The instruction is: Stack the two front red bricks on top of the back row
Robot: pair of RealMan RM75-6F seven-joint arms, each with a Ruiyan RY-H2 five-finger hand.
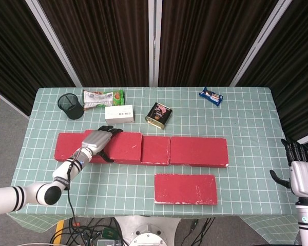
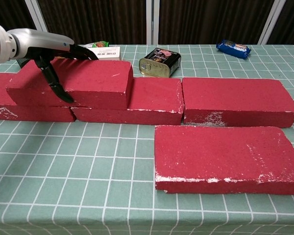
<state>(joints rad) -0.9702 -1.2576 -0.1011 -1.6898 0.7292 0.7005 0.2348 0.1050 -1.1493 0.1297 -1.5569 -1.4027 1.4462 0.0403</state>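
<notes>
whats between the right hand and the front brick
Only bare table: in the head view nothing lies between the right hand, off the table's right edge, and the front brick.

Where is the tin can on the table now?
In the head view the tin can lies behind the back row of bricks, near the table's middle, just right of the white box.

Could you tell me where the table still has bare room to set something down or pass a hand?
Bare cloth lies left of the front brick, before the back row, and right of it toward the right hand. The rear left is crowded: cup, packet, box, tin.
</notes>
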